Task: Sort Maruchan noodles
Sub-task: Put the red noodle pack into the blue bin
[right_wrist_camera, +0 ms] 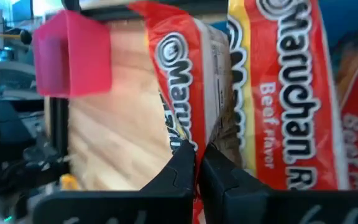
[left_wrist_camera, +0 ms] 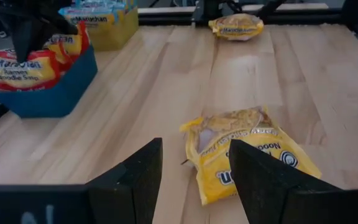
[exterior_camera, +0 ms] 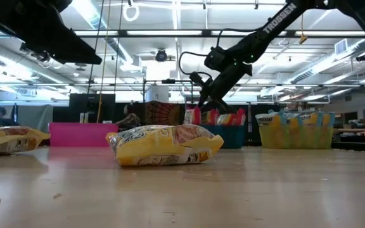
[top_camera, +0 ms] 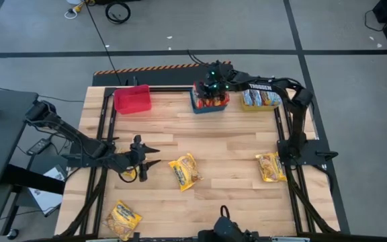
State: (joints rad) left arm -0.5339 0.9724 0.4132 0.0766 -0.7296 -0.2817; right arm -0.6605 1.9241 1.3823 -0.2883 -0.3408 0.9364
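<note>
My right gripper (top_camera: pixel 210 91) (right_wrist_camera: pixel 199 165) is over the blue bin (top_camera: pixel 200 106) at the table's far side, shut on a red Maruchan noodle packet (right_wrist_camera: pixel 185 81). More red packets (left_wrist_camera: pixel 14 68) stand in that bin. My left gripper (top_camera: pixel 154 156) (left_wrist_camera: pixel 194 171) hangs open above the table's left half and touches nothing. It points toward a yellow packet (top_camera: pixel 185 171) (left_wrist_camera: pixel 247 155) lying flat mid-table. Other yellow packets lie at the right (top_camera: pixel 271 167), near left (top_camera: pixel 123 218) and under the left arm (top_camera: pixel 127 175). My right gripper pinches the red packet by a thin edge (right_wrist_camera: pixel 196 198), where red shows in the slit between the two fingers. The fingers slant down into the blue bin from above. The packet stands nearly upright among the other red packets; its lower end is hidden by them.
An empty pinkish-red bin (top_camera: pixel 132 101) stands at the far left. A yellow bin (top_camera: pixel 261 107) with blue-silver packets (left_wrist_camera: pixel 98 15) stands right of the blue bin. Black rails run along the table's left, far and right edges. Bare wood lies between the bins and the loose packets.
</note>
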